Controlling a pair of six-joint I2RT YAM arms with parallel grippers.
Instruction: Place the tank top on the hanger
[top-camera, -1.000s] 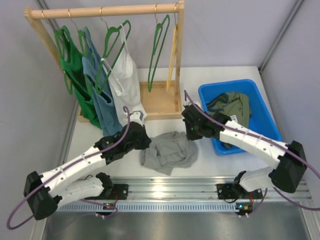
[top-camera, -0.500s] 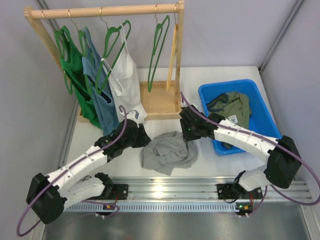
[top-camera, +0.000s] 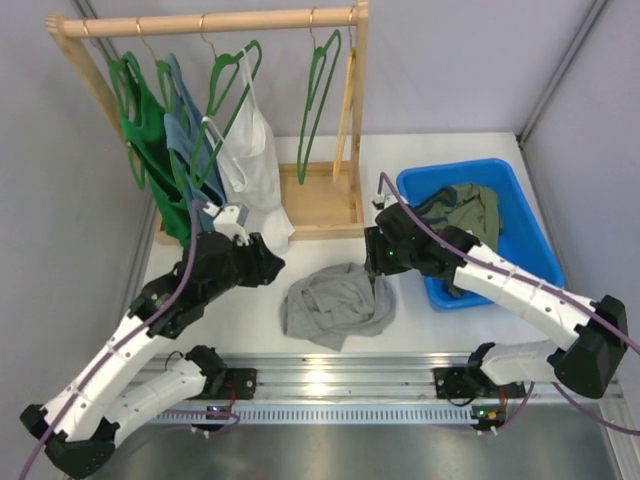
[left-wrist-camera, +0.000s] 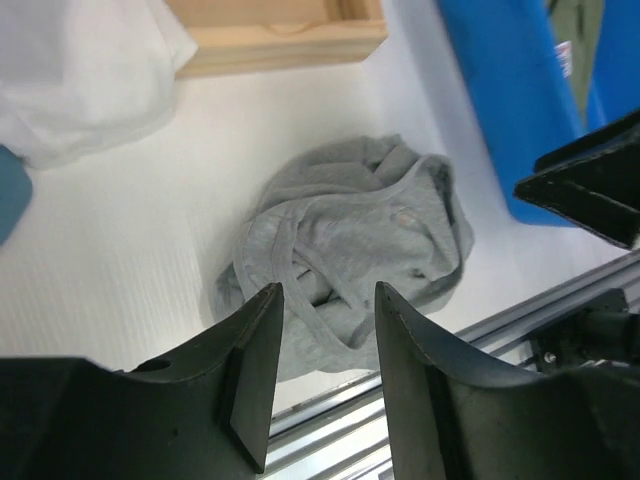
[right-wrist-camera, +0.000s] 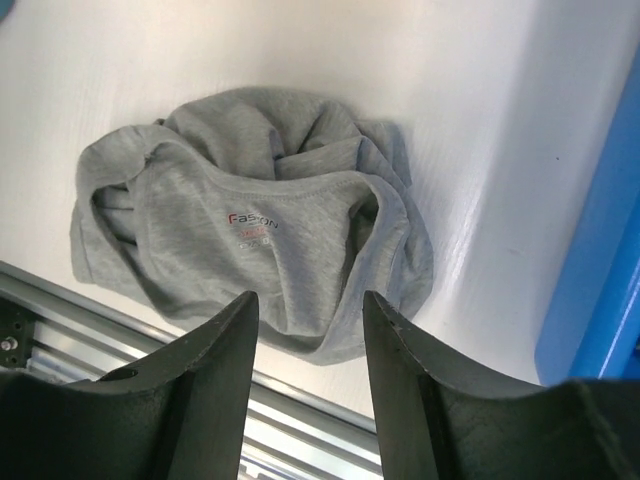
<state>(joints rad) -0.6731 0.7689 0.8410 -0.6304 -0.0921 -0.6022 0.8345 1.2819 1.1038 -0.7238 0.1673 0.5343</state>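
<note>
tank top (right-wrist-camera: 300, 270) crumpled on table (right-wrist-camera: 200, 50); neck print (right-wrist-camera: 250, 219) reads roughly "fasion". left gripper (left-wrist-camera: 327, 292), right gripper (right-wrist-camera: 308, 300): fingers parted, empty.

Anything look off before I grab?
The tank top lies bunched in a crumpled heap on the table, straps folded inward, not laid flat. The left tool and right tool are open near it, holding nothing.
</note>
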